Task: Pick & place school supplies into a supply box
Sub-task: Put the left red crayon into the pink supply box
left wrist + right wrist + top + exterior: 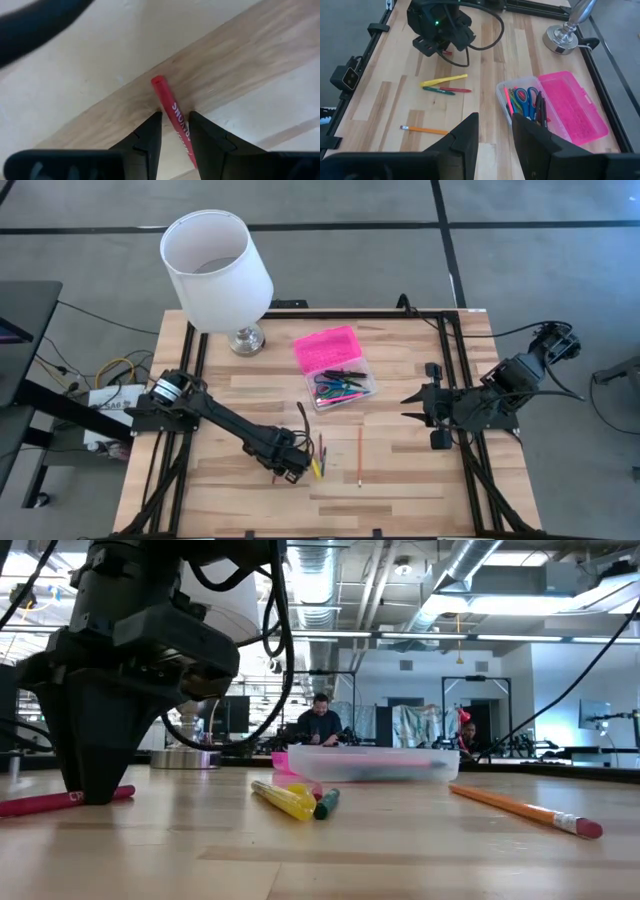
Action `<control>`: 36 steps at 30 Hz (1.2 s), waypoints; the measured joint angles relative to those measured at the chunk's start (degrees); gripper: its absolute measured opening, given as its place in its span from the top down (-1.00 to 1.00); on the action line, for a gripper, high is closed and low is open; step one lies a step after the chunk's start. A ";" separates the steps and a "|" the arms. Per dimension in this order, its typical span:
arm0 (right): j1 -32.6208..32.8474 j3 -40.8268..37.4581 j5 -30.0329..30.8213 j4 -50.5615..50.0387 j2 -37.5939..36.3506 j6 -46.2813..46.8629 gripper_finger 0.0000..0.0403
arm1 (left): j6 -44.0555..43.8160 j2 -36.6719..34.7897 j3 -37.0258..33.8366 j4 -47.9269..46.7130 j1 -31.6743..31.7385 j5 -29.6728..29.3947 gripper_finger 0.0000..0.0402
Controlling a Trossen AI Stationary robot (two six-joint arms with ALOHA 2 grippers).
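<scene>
Red marker [172,112] between left end effector [175,131] fingers

Overhead looks straight down; low view skims the table [400,850]; wrists peer forward.

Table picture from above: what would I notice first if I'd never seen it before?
Probably the bright pink supply box lying open in the middle of the table, with scissors and pens inside. Next, the big white lampshade at the far edge of the table. Then the left tool, down at the wood near the front with its fingers on either side of a red pen, close to a yellow marker and an orange pencil.
</scene>
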 joint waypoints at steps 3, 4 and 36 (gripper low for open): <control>0.00 0.00 0.00 0.00 0.00 0.00 0.45 | -2.63 -0.06 -0.02 0.65 -0.61 -1.08 0.53; 0.00 0.00 0.00 0.00 0.00 -0.01 0.45 | -3.18 -0.06 -0.02 0.87 -0.85 -1.64 0.53; -0.13 0.00 0.04 0.00 0.11 -0.55 0.45 | 25.36 -0.06 -0.52 2.57 -1.77 -3.24 0.54</control>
